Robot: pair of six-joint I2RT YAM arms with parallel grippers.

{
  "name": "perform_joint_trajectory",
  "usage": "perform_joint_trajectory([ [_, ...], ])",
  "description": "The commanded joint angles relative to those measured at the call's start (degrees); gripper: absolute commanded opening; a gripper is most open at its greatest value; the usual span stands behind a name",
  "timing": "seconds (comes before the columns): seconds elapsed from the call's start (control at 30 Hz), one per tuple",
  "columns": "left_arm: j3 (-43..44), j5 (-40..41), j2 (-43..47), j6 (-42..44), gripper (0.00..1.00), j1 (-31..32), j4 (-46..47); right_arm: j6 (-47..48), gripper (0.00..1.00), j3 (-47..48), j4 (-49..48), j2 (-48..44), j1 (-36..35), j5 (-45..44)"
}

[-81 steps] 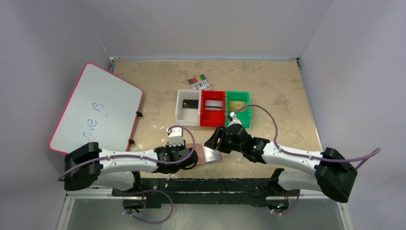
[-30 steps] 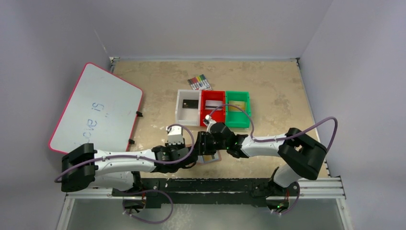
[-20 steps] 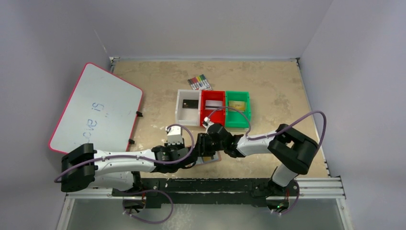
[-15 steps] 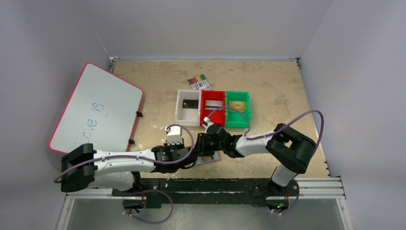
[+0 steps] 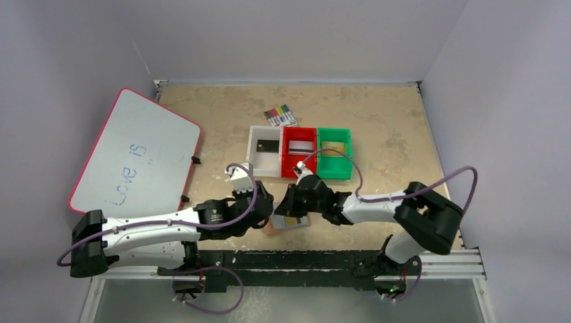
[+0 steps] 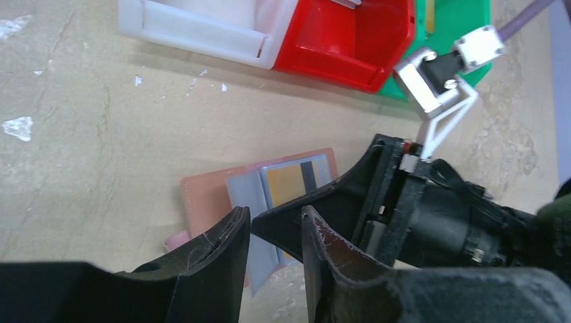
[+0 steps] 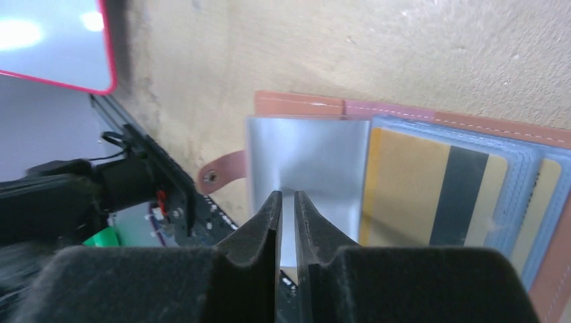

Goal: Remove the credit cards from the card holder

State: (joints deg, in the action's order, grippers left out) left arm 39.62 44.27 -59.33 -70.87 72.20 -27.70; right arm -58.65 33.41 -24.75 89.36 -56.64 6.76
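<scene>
Beige mottled surface [image 5: 390, 121]. Big red-rimmed whiteboard [image 5: 135, 151] at 9 o'clock. Pack of coloured markers [image 5: 280, 115] at 12. White plastic bin [image 5: 252, 158], red bin [image 5: 298, 172], green bin [image 5: 349, 151] touching in row, centre. Open tan-brown bifold card holder [image 6: 205, 198] at 6.

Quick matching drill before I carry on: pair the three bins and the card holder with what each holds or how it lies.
Column one:
1. white bin
2. red bin
3. green bin
4. card holder

Column two:
A. a gold card lies loose inside
B. lies unfolded, clear pockets facing up
C. a black card lies inside
D. a silver-grey card lies inside

Pairs: 1-C, 2-D, 3-A, 4-B
</scene>
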Motion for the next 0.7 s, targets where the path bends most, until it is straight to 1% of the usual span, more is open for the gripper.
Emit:
perform_joint_trajectory([
  [0.0,1.9,-0.5,-0.7,1.2,0.34,0.4,5.3,-1.2,0.15,-1.0,0.5,-8.4,-0.3,-5.7],
  [0.13,2.2,-2.9,-2.6,2.2,0.34,0.4,10.9,-2.2,0.17,-0.6,8.6,-12.4,-0.3,-9.8],
  [0.27,4.1,-4.5,-5.4,3.2,0.34,0.4,13.8,-2.5,0.16,-0.8,12.5,-13.2,-0.3,-10.1],
  [0.4,5.6,-5.7,-7.5,4.3,0.34,0.4,15.7,-4.4,0.15,-1.1,17.8,-15.0,-0.3,-13.9],
  [0.43,5.8,-5.8,-7.9,4.3,0.34,0.4,16.4,-4.8,0.15,-1.8,17.8,-15.9,-0.3,-14.6],
  [0.47,5.9,-5.9,-8.4,4.3,0.34,0.4,17.2,-4.9,0.15,-2.9,16.4,-17.0,-0.4,-14.6],
  [0.53,7.1,-5.5,-9.4,4.2,0.34,0.3,17.8,-3.1,0.17,-5.1,10.5,-17.9,-0.3,-11.8],
  [0.63,8.7,-3.7,-10.6,3.7,0.34,0.3,16.2,-0.4,0.17,-6.4,2.3,-14.6,-0.3,-4.7],
  [0.67,8.8,-3.1,-10.8,3.2,0.34,0.3,15.7,0.8,0.17,-5.9,0.1,-12.7,-0.4,-4.1],
])
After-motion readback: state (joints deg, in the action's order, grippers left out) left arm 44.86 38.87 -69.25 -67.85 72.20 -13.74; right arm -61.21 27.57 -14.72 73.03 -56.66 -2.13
